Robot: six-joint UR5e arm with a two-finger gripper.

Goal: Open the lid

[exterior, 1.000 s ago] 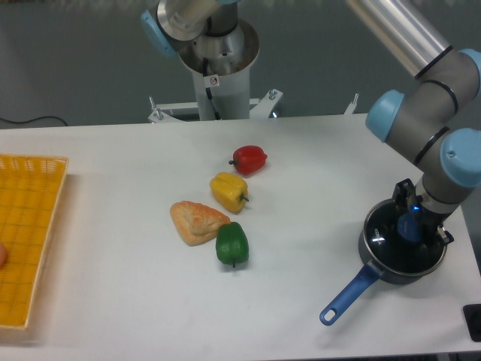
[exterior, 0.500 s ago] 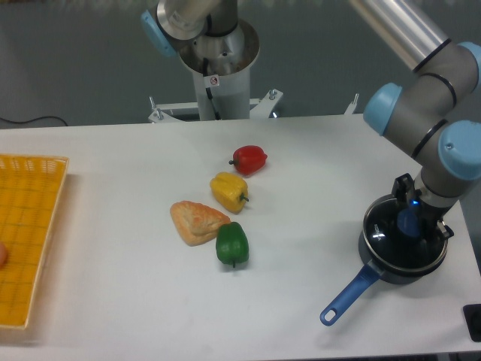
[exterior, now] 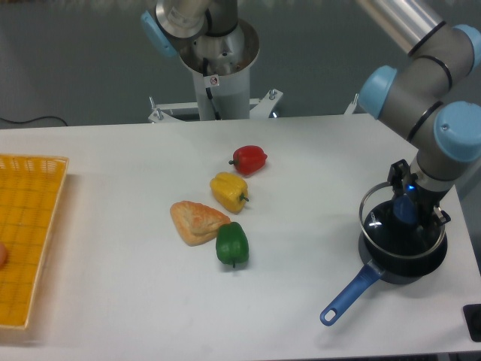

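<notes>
The round glass lid [exterior: 379, 213] with a thin metal rim hangs a little above the dark blue saucepan [exterior: 402, 259], lifted clear of its rim. My gripper [exterior: 406, 207] comes down from above and is shut on the lid's blue centre knob [exterior: 406, 208]. The saucepan stands at the right of the white table, and its blue long handle [exterior: 347, 294] points toward the front left.
A red pepper [exterior: 249, 159], a yellow pepper [exterior: 229, 191], a green pepper [exterior: 232, 244] and a piece of bread [exterior: 195, 221] lie mid-table. A yellow basket [exterior: 30, 233] sits at the left edge. The robot base [exterior: 218, 60] stands behind the table.
My gripper has risen with the lid and shifted slightly left. The lid, which lay on the saucepan, now hangs above its rim.
</notes>
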